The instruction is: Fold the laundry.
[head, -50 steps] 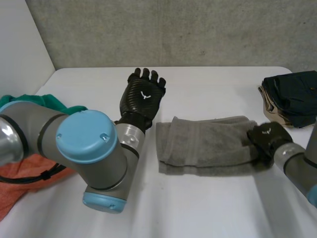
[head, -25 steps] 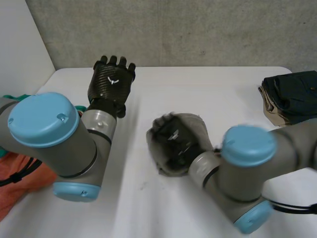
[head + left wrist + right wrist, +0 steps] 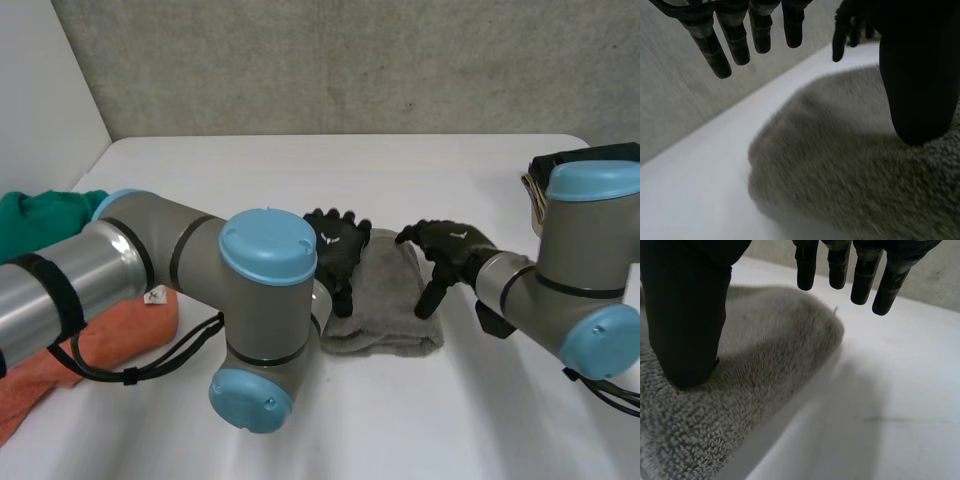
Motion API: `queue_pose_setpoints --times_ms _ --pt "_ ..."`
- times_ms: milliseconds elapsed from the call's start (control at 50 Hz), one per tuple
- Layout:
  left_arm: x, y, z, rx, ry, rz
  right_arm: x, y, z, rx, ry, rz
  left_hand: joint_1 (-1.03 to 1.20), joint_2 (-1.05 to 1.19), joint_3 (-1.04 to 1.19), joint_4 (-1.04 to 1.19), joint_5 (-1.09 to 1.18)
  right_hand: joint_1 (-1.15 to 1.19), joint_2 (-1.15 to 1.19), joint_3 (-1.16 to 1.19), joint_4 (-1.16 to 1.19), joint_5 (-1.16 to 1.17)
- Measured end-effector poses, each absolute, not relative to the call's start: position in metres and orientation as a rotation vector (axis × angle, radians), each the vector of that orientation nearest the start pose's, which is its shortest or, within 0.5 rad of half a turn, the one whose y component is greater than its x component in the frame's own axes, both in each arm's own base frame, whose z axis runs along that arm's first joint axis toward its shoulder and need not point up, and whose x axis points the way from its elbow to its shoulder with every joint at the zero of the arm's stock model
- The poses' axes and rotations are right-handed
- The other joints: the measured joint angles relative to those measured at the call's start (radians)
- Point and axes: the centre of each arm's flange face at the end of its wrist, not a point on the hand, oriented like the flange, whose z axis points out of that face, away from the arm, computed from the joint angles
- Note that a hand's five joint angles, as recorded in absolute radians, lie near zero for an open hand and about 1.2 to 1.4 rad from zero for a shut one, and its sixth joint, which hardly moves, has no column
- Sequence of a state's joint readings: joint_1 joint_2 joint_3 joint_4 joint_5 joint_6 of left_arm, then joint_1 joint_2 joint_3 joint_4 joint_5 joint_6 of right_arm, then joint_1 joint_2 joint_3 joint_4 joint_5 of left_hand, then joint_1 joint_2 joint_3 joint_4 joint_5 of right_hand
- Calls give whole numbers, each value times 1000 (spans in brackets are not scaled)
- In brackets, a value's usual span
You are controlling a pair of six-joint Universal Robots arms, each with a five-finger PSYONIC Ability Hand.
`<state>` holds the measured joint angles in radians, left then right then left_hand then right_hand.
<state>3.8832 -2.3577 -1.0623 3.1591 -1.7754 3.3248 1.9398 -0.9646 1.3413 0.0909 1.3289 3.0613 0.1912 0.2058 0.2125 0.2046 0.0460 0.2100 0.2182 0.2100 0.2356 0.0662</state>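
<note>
A grey towel (image 3: 385, 310) lies folded into a small thick pad in the middle of the white table (image 3: 420, 170). My left hand (image 3: 338, 252) rests on the towel's left part, open with its fingers straight. In the left wrist view its thumb (image 3: 915, 85) presses on the towel (image 3: 840, 170) while the fingers hang above it. My right hand (image 3: 455, 248) is at the towel's right edge, open, fingers pointing left and away. In the right wrist view its thumb (image 3: 685, 320) stands on the towel (image 3: 775, 345) and its fingers hover past the folded edge.
A stack of dark folded clothes (image 3: 600, 160) sits at the back right, partly behind my right arm. A green cloth (image 3: 40, 220) and an orange cloth (image 3: 110, 335) lie at the left edge. A grey wall runs behind the table.
The right hand carried the towel's right end over to the left, halving it, then let go and drew back to the right edge. The left hand came down onto the towel.
</note>
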Motion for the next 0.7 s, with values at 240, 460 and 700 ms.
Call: queue_pose_setpoints --times_ms 240,460,700 --pt "-385 -214 143 1276 2312 -1769 294 -294 124 -1023 2368 -1469 0 0 0 0 0 -27 0 0 0 -8" --pt "-391 -216 190 1314 2065 -1946 293 -279 166 -1090 2254 -1748 0 0 0 0 0 -31 0 0 0 -8" --pt "-393 -220 265 1530 1993 -2366 289 -201 152 -1118 2033 -1868 0 0 0 0 0 -31 0 0 0 -8"
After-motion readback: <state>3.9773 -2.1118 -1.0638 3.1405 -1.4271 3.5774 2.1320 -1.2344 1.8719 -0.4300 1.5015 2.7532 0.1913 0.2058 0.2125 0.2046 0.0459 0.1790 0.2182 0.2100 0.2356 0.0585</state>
